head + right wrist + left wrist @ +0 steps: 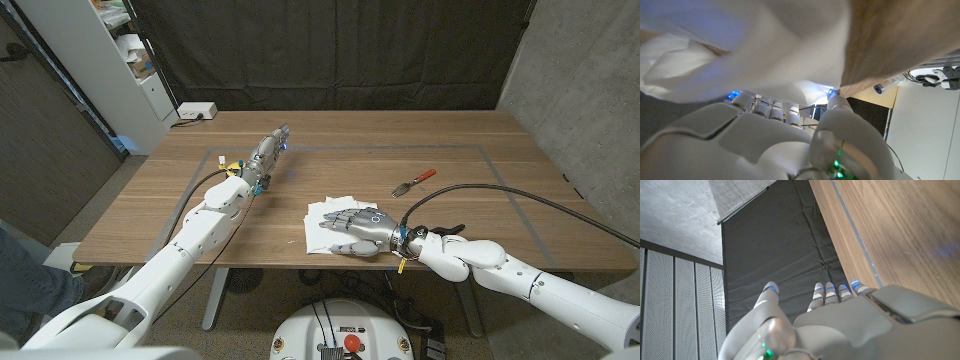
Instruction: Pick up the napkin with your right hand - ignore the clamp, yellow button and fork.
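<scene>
Head view: one white napkin at lower centre of frame, crumpled, lying on the wooden table near its front edge; right hand laid over the napkin, fingers pointing toward picture left, spread across the cloth and touching it; whether the cloth is truly gripped or only pressed under the fingers cannot be told from this view; right wrist view: white napkin bunched up close against the fingers of the right hand, thumb tip at the edge of the cloth, wood grain beside it; napkin only pressed under the open hand, not yet held

One fork with a red handle, right of centre, well apart from the napkin, untouched; clamp and yellow button not made out

Left hand at upper left of centre in head view, arm stretched out over the table, fingers extended toward the far edge, nothing in it; left wrist view: left hand with fingers straight and slightly apart, holding nothing, table edge and dark curtain beyond

One white box at the table's far left corner
</scene>
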`<state>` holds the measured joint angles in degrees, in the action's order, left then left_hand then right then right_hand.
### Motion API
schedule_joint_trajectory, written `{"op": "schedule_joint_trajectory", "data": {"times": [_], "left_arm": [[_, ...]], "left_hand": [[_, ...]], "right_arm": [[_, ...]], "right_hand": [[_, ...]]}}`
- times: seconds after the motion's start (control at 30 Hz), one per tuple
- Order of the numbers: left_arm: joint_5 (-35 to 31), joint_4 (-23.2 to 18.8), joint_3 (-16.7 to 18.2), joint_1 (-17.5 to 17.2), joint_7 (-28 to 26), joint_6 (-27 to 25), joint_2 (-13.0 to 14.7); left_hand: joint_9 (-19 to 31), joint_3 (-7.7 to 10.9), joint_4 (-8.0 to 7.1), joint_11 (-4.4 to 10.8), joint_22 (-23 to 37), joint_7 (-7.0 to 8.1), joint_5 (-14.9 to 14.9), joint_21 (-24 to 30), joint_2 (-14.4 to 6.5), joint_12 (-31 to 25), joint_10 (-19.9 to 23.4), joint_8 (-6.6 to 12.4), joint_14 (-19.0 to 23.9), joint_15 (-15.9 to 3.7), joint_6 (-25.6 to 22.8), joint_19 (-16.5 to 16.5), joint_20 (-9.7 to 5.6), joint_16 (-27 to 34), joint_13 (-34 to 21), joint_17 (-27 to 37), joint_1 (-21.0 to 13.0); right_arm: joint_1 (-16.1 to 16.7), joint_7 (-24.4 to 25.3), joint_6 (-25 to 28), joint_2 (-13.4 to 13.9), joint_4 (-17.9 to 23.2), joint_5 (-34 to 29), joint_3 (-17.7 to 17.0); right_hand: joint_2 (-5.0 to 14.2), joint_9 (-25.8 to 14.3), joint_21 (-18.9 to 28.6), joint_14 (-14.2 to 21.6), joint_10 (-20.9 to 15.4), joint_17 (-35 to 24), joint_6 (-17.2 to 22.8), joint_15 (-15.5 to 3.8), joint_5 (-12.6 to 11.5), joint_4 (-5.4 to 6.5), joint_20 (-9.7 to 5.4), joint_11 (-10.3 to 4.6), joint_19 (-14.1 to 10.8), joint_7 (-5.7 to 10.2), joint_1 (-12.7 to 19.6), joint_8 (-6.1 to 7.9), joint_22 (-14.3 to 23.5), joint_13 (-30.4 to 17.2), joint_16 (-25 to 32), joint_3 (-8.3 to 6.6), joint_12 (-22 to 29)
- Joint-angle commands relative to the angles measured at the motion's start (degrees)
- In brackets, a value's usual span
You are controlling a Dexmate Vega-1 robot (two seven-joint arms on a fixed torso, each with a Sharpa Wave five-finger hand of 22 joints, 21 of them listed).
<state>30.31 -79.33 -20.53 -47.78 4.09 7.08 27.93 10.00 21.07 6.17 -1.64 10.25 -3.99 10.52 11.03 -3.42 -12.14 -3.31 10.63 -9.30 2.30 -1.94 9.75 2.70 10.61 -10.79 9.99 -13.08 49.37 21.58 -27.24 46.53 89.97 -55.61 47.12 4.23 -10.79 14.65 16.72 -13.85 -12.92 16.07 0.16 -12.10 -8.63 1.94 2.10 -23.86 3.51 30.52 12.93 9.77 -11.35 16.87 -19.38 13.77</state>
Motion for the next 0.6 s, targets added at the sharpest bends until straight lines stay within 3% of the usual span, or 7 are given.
{"op": "schedule_joint_trajectory", "data": {"times": [0.03,0.3,0.5,0.6], "left_arm": [[0.19,1.03,-0.11,0.52,0.74,0.20,-0.24],[0.27,1.63,-0.04,0.88,1.16,0.32,-0.39],[0.30,2.56,-0.14,1.38,1.72,0.53,-0.70],[0.40,2.88,-0.12,1.50,1.96,0.54,-0.81]], "left_hand": [[0.22,0.04,0.14,0.33,0.14,-0.05,-0.04,0.24,-0.44,0.19,-0.17,0.12,-0.56,0.10,-0.42,3.89,0.52,-0.04,-0.18,0.26,-0.04],[0.22,0.02,0.15,0.47,0.15,-0.05,-0.03,0.24,-0.45,0.21,-0.23,0.12,-0.57,0.27,-0.45,3.95,0.72,-0.03,-0.19,0.27,-0.02],[0.22,-0.01,0.16,0.51,0.16,0.04,-0.04,0.24,-0.45,0.20,-0.19,0.09,-0.63,0.34,-0.38,3.99,0.92,-0.04,-0.19,0.27,0.00],[0.22,-0.01,0.16,0.47,0.16,0.05,-0.04,0.23,-0.45,0.20,-0.19,0.10,-0.67,0.34,-0.40,4.05,0.97,-0.05,-0.19,0.28,0.01]], "right_arm": [[-1.38,1.39,-1.76,-0.91,-2.46,0.85,1.34],[-2.09,2.77,-2.80,-1.38,-3.59,0.98,1.79],[-2.41,4.74,-3.07,-1.76,-4.12,0.35,2.10],[-2.56,5.20,-3.16,-1.91,-4.30,0.33,2.22]], "right_hand": [[0.22,-0.30,1.29,3.48,-2.67,-1.28,2.72,-0.76,0.22,-0.32,0.79,-0.16,-13.84,0.05,1.65,0.69,0.30,-0.44,2.05,-0.15,0.56],[0.79,-0.39,3.02,9.01,-7.41,-4.93,8.14,-2.86,0.65,-0.29,-3.34,-0.21,-21.60,0.34,4.50,1.36,0.46,-0.90,6.63,0.32,1.42],[2.03,-0.50,3.99,13.54,-12.27,-7.62,13.04,-4.46,0.78,-0.69,-6.14,-0.42,-25.29,-0.14,7.74,2.29,0.68,-1.30,10.19,-0.10,2.81],[2.24,-0.52,4.29,14.54,-14.28,-8.45,15.01,-4.95,0.86,-0.79,-6.75,-0.65,-26.18,-0.46,8.82,2.72,0.77,-1.46,11.06,-0.21,3.48]]}}
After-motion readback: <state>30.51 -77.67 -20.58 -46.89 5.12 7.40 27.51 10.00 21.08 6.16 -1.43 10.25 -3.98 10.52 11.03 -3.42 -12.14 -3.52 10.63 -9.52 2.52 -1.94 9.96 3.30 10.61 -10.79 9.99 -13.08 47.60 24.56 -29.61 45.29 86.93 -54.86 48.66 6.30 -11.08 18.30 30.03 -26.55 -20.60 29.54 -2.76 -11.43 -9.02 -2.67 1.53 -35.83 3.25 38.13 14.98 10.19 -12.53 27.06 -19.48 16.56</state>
